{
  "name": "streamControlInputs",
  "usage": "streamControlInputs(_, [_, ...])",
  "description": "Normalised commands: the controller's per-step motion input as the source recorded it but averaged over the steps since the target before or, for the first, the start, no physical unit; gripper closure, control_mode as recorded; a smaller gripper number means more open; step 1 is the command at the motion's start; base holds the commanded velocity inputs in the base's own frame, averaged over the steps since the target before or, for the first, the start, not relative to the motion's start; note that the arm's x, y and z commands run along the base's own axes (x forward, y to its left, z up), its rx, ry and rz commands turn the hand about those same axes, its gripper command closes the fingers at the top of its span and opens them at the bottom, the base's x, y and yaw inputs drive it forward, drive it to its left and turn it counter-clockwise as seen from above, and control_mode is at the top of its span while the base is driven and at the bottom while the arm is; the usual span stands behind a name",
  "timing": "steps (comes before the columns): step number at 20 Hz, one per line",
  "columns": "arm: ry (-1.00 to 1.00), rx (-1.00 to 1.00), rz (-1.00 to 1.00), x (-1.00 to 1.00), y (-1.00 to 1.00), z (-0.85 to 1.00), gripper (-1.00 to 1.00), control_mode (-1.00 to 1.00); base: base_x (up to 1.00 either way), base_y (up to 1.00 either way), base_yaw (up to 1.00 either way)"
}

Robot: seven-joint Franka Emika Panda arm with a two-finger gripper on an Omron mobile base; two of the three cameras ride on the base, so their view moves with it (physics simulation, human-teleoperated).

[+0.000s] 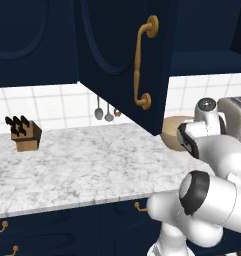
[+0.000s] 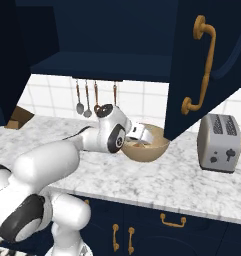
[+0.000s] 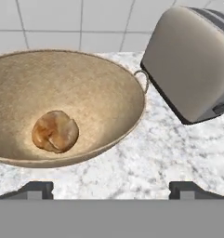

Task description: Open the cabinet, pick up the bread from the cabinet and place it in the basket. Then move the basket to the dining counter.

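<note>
The golden-brown bread (image 3: 55,131) lies in the bottom of the round tan basket (image 3: 85,93), left of its middle. The basket (image 2: 151,146) stands on the marble counter beside the toaster, under the open navy cabinet door (image 2: 207,65) with its curved brass handle (image 1: 141,65). My gripper (image 3: 113,188) hovers just short of the basket's near rim. It is open, and nothing sits between its fingertips (image 3: 36,188). In the right base view my white hand reaches the basket's left rim. The dining counter is out of view.
A silver toaster (image 2: 219,142) stands right of the basket, close to its rim. A knife block (image 1: 25,134) sits far left on the marble counter (image 1: 82,165). Utensils (image 2: 87,102) hang on the tiled wall. Brass-handled drawers (image 2: 172,220) run below.
</note>
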Motion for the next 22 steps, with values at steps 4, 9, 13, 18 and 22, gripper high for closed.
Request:
streamControlInputs(4, [-0.11,0.32,-0.39,-0.74,0.0,0.39,-1.0,-1.0,0.0,0.0,0.0])
streamControlInputs(9, [-0.24,0.38,-0.29,-0.65,0.02,0.17,-1.0,-1.0,0.0,0.0,0.0])
streamControlInputs(13, [-0.11,0.36,-0.21,-0.17,0.09,0.04,-1.0,-1.0,0.0,0.0,0.0])
streamControlInputs(18, [-0.01,0.17,-0.04,-0.02,0.03,0.28,-1.0,-1.0,0.0,0.0,0.0])
streamControlInputs(22, [0.09,0.06,0.0,0.13,0.0,0.18,-1.0,-1.0,0.0,0.0,0.0])
